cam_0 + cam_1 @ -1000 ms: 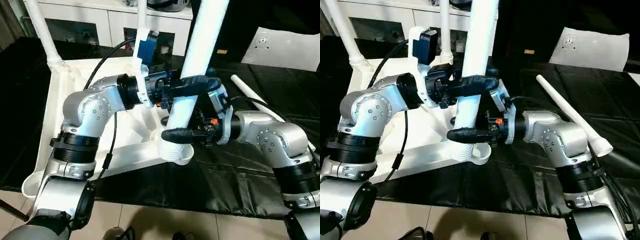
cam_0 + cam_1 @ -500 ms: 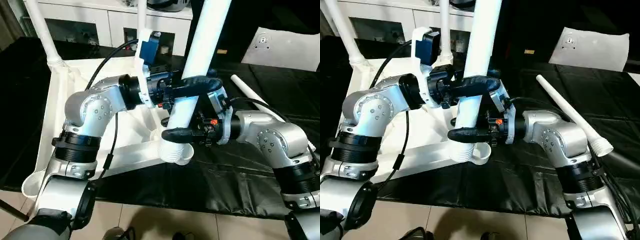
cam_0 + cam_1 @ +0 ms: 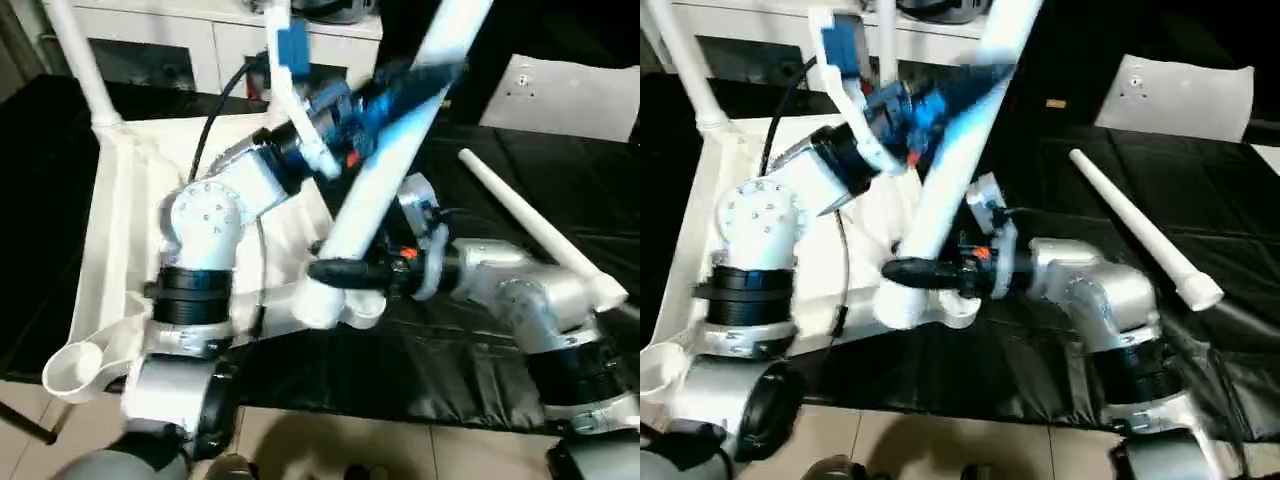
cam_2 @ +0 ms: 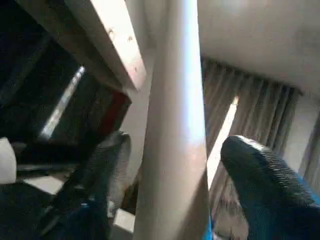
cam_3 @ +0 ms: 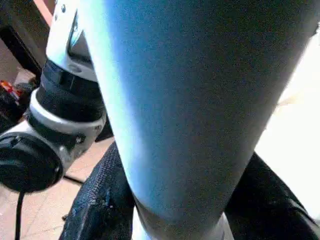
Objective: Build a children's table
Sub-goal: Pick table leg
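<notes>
- Fingers of the right gripper [image 3: 345, 272] are seen in the left eye view clasped round the thick lower end of the leg [image 3: 385, 170], just above the near corner socket [image 3: 345, 305] of the tabletop [image 3: 120, 200]. The leg's long axis leans up and toward the robot's right, its foot at the socket.
- Higher on the same leg in that view, the left gripper [image 3: 400, 85] sits blurred at the shaft; a firm hold cannot be read from here. A spare leg [image 3: 530, 225] lies apart on the black cloth to the right.
- From the right eye view, the same layout is given: right gripper [image 3: 930, 272] low, at the socket end, left gripper [image 3: 940, 95] high, and a leg already fitted [image 3: 685, 65] stands at the far corner.
- Along the left wrist view, the leg [image 4: 177, 130] runs lengthways between the two fingers [image 4: 265, 185], with a gap visible on each side, so the jaws are judged spread and slack, not holding.
- By the right wrist view, the leg [image 5: 190, 100] is shown wedged between the black fingers [image 5: 100, 200], which press on both flanks: a grasp on the leg.
- Seating is judged to turn on the tilt: the shaft must be stood upright over the socket, and the right arm is the nearer to that joint.
</notes>
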Controlling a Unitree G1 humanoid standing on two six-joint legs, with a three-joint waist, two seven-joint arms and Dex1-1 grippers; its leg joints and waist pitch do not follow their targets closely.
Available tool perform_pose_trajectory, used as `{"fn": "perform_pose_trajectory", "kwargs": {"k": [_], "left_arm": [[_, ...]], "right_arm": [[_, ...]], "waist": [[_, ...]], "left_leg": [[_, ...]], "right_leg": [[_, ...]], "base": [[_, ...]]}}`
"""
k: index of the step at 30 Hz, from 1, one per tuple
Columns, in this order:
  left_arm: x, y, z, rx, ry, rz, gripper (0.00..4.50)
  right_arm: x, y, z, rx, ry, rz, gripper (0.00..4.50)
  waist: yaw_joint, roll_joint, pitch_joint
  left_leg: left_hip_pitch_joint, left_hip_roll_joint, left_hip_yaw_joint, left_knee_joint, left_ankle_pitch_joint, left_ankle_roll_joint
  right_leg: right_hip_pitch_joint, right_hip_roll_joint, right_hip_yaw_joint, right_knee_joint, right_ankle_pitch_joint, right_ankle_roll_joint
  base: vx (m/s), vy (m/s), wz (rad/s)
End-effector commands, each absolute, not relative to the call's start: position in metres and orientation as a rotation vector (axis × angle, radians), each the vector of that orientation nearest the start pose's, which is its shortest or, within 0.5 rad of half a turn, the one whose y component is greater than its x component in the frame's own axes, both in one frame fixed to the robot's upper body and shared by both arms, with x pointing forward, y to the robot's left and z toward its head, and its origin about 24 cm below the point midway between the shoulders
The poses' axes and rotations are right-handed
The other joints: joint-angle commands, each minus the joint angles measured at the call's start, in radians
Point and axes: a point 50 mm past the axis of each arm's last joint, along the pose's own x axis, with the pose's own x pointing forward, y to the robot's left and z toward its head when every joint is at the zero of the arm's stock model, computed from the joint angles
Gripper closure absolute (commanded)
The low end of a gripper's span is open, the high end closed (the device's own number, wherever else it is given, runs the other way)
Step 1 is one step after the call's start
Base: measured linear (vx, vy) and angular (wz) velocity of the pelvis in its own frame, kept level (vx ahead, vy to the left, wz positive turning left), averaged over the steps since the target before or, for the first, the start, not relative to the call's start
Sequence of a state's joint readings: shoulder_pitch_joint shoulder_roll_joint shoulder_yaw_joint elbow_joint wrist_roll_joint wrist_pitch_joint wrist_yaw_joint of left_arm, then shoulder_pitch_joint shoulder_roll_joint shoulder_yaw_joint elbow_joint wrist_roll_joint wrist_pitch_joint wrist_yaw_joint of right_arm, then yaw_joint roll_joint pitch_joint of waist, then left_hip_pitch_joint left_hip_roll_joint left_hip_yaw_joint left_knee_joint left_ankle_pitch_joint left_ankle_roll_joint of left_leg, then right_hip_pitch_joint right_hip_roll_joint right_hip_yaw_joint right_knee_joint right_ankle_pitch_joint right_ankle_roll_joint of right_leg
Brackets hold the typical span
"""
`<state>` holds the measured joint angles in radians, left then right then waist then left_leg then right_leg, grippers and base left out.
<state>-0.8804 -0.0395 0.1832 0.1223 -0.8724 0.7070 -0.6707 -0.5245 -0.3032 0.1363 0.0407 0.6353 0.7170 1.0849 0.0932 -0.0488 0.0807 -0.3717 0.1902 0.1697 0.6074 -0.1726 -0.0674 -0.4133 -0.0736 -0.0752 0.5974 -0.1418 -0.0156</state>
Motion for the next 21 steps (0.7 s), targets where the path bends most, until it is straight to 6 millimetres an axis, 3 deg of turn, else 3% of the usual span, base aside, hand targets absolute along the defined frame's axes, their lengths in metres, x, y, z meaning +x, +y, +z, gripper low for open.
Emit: {"fn": "perform_pose_trajectory", "kwargs": {"k": [1,5,9,10,11,14,15,16,17,18,19,21], "left_arm": [[0.324,0.056,0.268,-0.808,-0.342,-1.254,0.81],[0.334,0.077,0.271,-0.935,-0.423,-1.077,0.56],[0.341,0.091,0.257,-0.795,-0.364,-0.941,0.54],[0.342,0.095,0.252,-0.745,-0.347,-0.912,0.54],[0.342,0.101,0.241,-0.618,-0.307,-0.866,0.54],[0.341,0.109,0.22,-0.407,-0.218,-0.802,0.54],[0.34,0.113,0.205,-0.287,-0.16,-0.774,0.54],[0.339,0.114,0.202,-0.272,-0.149,-0.766,0.54],[0.338,0.117,0.195,-0.227,-0.117,-0.743,0.54],[0.338,0.117,0.195,-0.227,-0.117,-0.743,0.54],[0.333,0.125,0.171,-0.11,-0.042,-0.673,0.54],[0.328,0.128,0.159,-0.037,-0.019,-0.648,0.54]], "right_arm": [[0.287,-0.092,0.14,0.346,0.137,1.442,2.58],[0.288,-0.088,0.143,0.422,0.059,1.35,2.58],[0.291,-0.093,0.146,0.455,0.007,1.232,2.58],[0.292,-0.095,0.146,0.448,-0.003,1.199,2.58],[0.294,-0.101,0.145,0.421,-0.011,1.128,2.58],[0.297,-0.109,0.144,0.361,-0.026,1.022,2.58],[0.298,-0.114,0.142,0.309,-0.018,0.959,2.58],[0.298,-0.116,0.141,0.299,-0.016,0.945,2.58],[0.299,-0.119,0.139,0.269,-0.009,0.903,2.58],[0.299,-0.119,0.139,0.269,-0.009,0.903,2.58],[0.299,-0.128,0.132,0.209,0.022,0.782,2.58],[0.296,-0.131,0.127,0.176,0.041,0.741,2.59]], "waist": [[0.005,-0.005,-0.09],[0.002,0.0,-0.09],[-0.002,0.01,-0.09],[-0.002,0.011,-0.091],[0.0,0.021,-0.091],[-0.006,0.02,-0.091],[-0.006,0.028,-0.092],[-0.006,0.024,-0.093],[-0.004,0.029,-0.094],[-0.007,0.027,-0.092],[-0.006,0.031,-0.091],[-0.012,0.028,-0.086]], "left_leg": [[0.004,0.025,-0.006,-0.06,-0.19,0.01],[0.005,0.025,-0.008,-0.063,-0.194,0.012],[0.011,0.029,-0.012,-0.07,-0.2,-0.001],[0.011,0.028,-0.011,-0.069,-0.201,-0.003],[0.014,0.029,-0.013,-0.071,-0.201,-0.011],[0.016,0.031,-0.013,-0.076,-0.212,-0.026],[0.017,0.029,-0.012,-0.074,-0.214,-0.031],[0.014,0.029,-0.012,-0.077,-0.207,-0.035],[0.018,0.029,-0.013,-0.076,-0.207,-0.039],[0.015,0.031,-0.013,-0.078,-0.207,-0.041],[0.016,0.034,-0.016,-0.08,-0.221,-0.048],[0.019,0.029,-0.011,-0.08,-0.258,-0.048]], "right_leg": [[0.06,-0.063,0.03,-0.086,-0.432,-0.112],[0.061,-0.059,0.029,-0.085,-0.418,-0.106],[0.056,-0.056,0.031,-0.083,-0.402,-0.08],[0.058,-0.055,0.031,-0.083,-0.397,-0.081],[0.056,-0.057,0.033,-0.079,-0.377,-0.085],[0.054,-0.055,0.036,-0.077,-0.372,-0.066],[0.055,-0.057,0.037,-0.077,-0.372,-0.072],[0.057,-0.054,0.037,-0.075,-0.358,-0.069],[0.054,-0.056,0.038,-0.072,-0.349,-0.074],[0.056,-0.055,0.038,-0.072,-0.342,-0.079],[0.056,-0.057,0.038,-0.072,-0.335,-0.093],[0.053,-0.055,0.039,-0.078,-0.377,-0.082]], "base": [[0.0,0.0,0.0],[0.0,0.0,0.0],[0.0,0.0,0.0],[0.0,0.0,0.0],[0.0,0.0,0.0],[0.0,0.0,0.0],[0.0,0.0,0.0],[0.0,0.0,0.0],[0.0,0.0,0.0],[0.0,0.0,0.0],[0.0,0.0,0.0],[0.0,0.0,0.0]]}}
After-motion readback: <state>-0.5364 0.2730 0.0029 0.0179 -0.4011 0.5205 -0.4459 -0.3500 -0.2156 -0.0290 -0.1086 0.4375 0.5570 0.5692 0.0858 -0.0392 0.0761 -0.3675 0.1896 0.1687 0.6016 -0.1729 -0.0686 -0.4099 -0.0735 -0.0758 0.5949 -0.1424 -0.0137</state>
